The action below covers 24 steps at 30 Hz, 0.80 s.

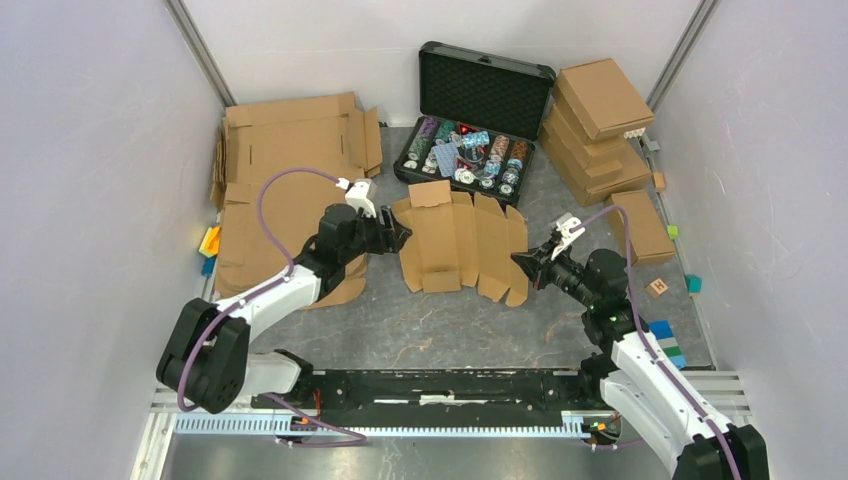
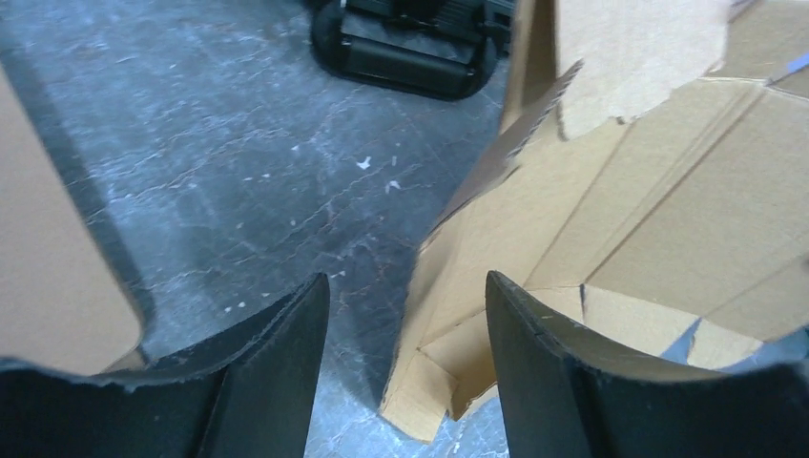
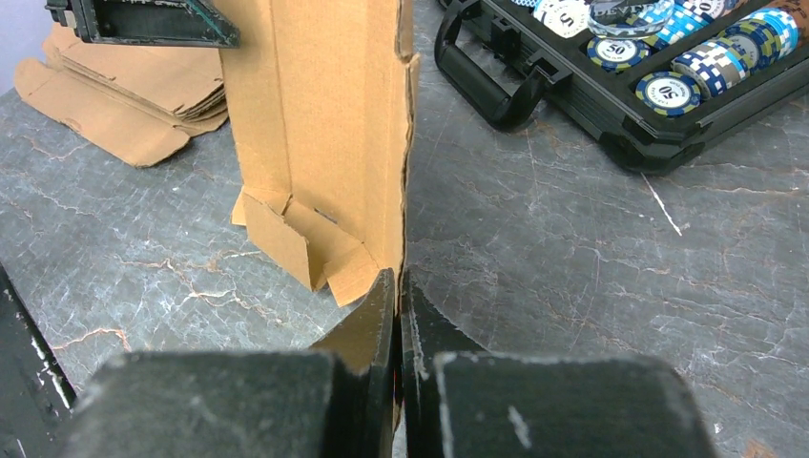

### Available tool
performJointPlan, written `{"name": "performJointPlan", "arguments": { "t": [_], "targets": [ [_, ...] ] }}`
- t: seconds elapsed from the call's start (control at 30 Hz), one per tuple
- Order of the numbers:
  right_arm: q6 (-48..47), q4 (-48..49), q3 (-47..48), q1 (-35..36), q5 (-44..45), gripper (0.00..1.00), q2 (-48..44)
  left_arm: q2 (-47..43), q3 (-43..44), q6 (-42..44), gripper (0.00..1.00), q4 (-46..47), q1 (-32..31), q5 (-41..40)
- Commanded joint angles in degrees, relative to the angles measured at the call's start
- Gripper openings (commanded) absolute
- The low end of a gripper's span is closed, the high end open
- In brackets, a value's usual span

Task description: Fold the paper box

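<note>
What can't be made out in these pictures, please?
Right wrist view: whether the right gripper pinches the paper box; the gripper itself hides the contact.
Top view: the box's left edge, under the left gripper.
Left wrist view: most of the box, cut off at right.
Top view: poker chips, values too small.

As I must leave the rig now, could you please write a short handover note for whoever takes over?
Left gripper: fingers open, at the left edge of the paper box, holding nothing.
Right gripper: fingers shut, pinching the box's right edge.
Box: mid-table, nearer the arms than the black case.
Done: no wall or flap closed up; it is held upright, still unfolded.
Left: raise the walls, fold the flaps, tuck the tabs.
</note>
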Motion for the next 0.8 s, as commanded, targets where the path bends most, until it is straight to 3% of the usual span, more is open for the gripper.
{"name": "performJointPlan", "arguments": {
  "t": [0.0, 0.07, 0.2, 0.23, 0.37, 0.43, 0.77],
  "targets": [
    [-0.91, 2.68, -0.12, 0.38, -0.67, 0.03, 0.05, 1.52, 1.24, -0.72, 0.65, 8.20, 0.46, 8.26],
    [-0.64, 2.98, -0.16, 0.49, -0.73, 0.03, 0.15, 3.32, 2.12, -1.33, 0.57, 9.04, 0.45, 9.99],
    [-0.21, 3.28, -0.19, 0.60, -0.04, 0.03, 0.25, 5.00, 4.36, -1.23, 0.07, 6.98, 0.41, 10.20],
    [-0.05, 3.44, -0.21, 0.64, 0.21, 0.03, 0.30, 4.54, 4.38, -1.16, 0.02, 6.84, 0.38, 10.11],
    [0.60, 4.49, -0.54, 0.86, 0.72, 0.04, 0.26, 0.73, 3.28, -0.35, 0.02, 6.85, -0.36, 7.35],
    [0.68, 4.49, -0.80, 1.13, 1.26, 0.09, -0.01, -1.75, 2.13, 0.85, 0.02, 7.27, -1.37, 6.09],
    [0.15, -0.58, -3.25, 1.13, 8.23, 0.64, -0.50, -8.61, -4.12, 9.27, 0.02, 11.11, -7.70, 1.21]
  ]
}}
